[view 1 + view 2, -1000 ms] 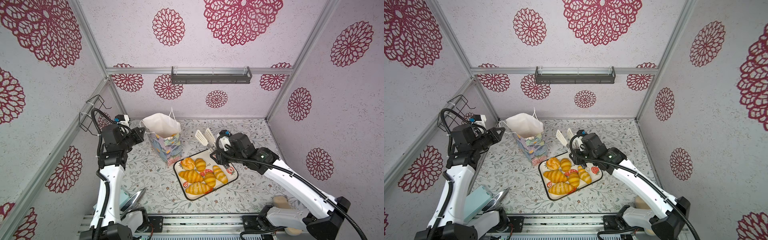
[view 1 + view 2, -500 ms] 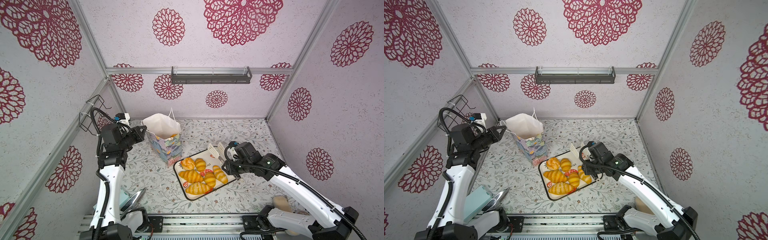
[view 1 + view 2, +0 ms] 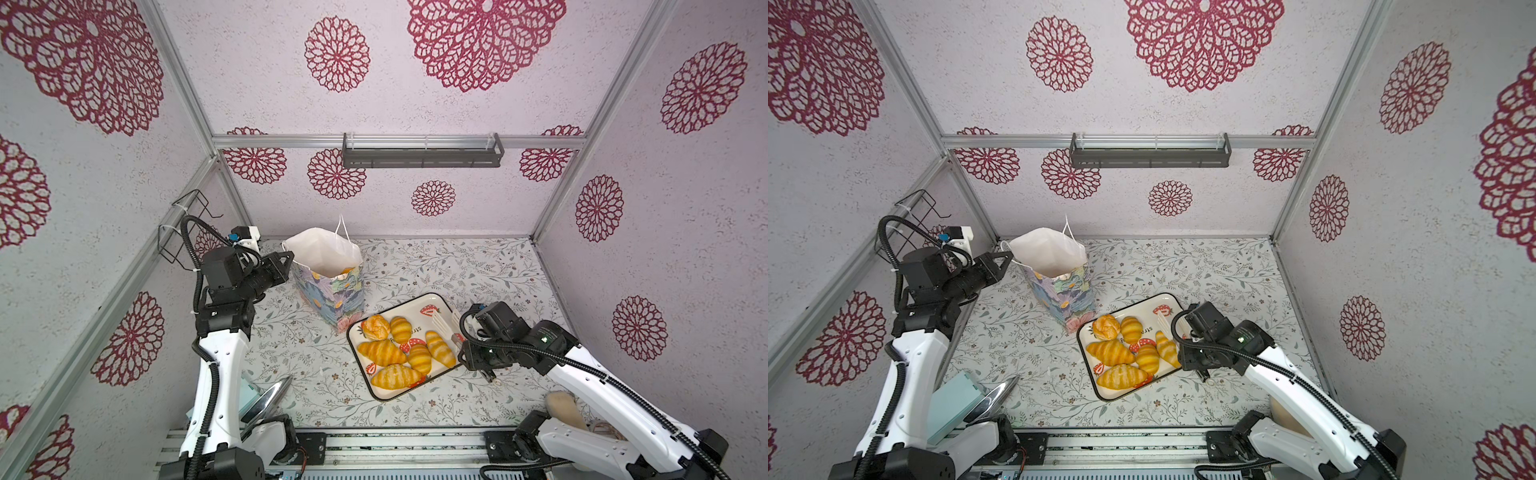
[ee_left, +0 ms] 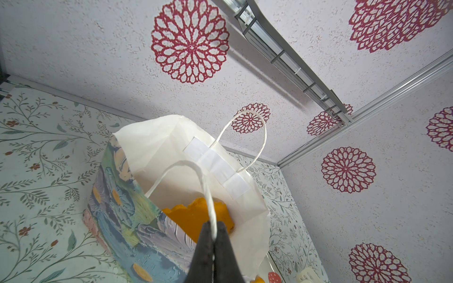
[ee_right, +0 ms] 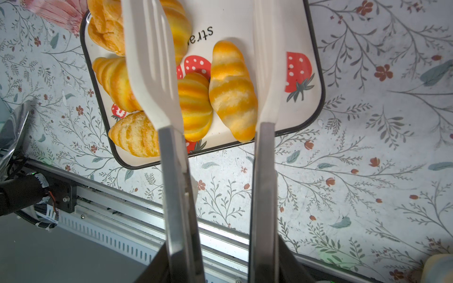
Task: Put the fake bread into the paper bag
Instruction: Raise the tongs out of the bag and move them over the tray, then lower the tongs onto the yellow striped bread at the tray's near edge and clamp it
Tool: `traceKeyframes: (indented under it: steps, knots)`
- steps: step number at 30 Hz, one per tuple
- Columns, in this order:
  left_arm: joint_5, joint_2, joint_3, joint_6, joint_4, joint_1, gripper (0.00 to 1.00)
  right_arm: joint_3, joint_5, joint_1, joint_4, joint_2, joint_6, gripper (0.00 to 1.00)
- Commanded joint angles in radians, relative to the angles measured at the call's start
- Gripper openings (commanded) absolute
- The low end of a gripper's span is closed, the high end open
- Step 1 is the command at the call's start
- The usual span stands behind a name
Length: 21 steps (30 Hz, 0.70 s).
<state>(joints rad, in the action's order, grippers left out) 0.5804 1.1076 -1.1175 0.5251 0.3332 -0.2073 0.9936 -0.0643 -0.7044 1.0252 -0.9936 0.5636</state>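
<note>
the left gripper [image 4: 212, 245] is pinched together on a thin white handle [image 4: 208, 205] of the paper bag [image 3: 328, 291]. the bag stands upright with its mouth open, left of centre in both top views. one orange piece of bread [image 4: 193, 218] lies inside it, low against the white lining. the tray [image 3: 415, 311] sits just below and to the right of the bag in both top views, and its upper left corner meets the bag's base. six bread pieces [image 3: 381, 352] lie on the tray, close together. the right gripper [image 5: 220, 269] is clamped on the steel arms of the tongs [image 5: 152, 73]. their white blades stand apart, one on each side of the striped croissant [image 5: 231, 90], the rightmost piece on the tray. i cannot tell whether the blades touch it.
</note>
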Motion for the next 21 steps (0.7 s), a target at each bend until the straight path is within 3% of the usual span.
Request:
traceKeyframes:
  steps: [1, 11, 21]
  knots:
    - [0.012, 0.007, -0.01, 0.004, -0.034, 0.006, 0.0, -0.012, -0.018, 0.005, 0.026, 0.033, 0.045, 0.47]
    - [-0.028, 0.014, -0.013, -0.001, -0.018, -0.006, 0.0, -0.095, -0.058, 0.005, 0.009, 0.041, 0.066, 0.49]
    - [0.022, 0.034, -0.012, 0.053, -0.058, -0.046, 0.0, -0.154, -0.078, 0.005, -0.012, 0.051, 0.072, 0.5]
